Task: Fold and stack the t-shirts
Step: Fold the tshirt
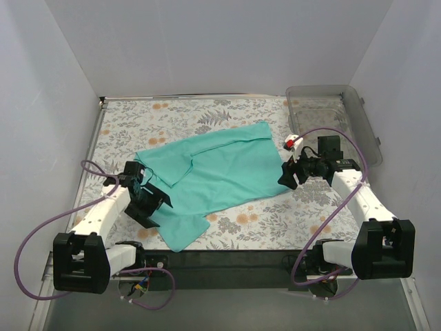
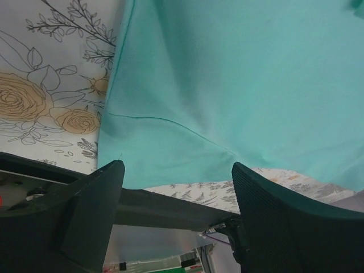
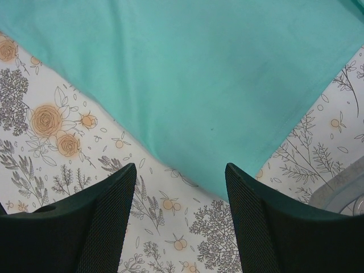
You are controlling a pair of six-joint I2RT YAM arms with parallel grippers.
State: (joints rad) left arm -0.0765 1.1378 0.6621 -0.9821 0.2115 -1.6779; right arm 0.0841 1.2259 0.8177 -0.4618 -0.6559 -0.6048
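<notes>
One teal t-shirt (image 1: 220, 169) lies spread on the floral table cloth, a sleeve folded across its left part. My left gripper (image 1: 157, 205) hangs at the shirt's near left side. In the left wrist view it (image 2: 177, 166) is open, with the shirt's hem (image 2: 165, 142) just beyond the fingertips and nothing between them. My right gripper (image 1: 286, 176) is at the shirt's right edge. Its wrist view shows it (image 3: 181, 168) open above the cloth, a corner of the t-shirt (image 3: 187, 68) reaching down between the two fingers without being held.
A clear plastic bin (image 1: 324, 103) stands at the back right corner, and its rim (image 3: 341, 190) shows close to the right gripper. White walls close in the floral table (image 1: 275, 221) on three sides. The dark front edge (image 2: 170, 207) lies a little in front of the left gripper.
</notes>
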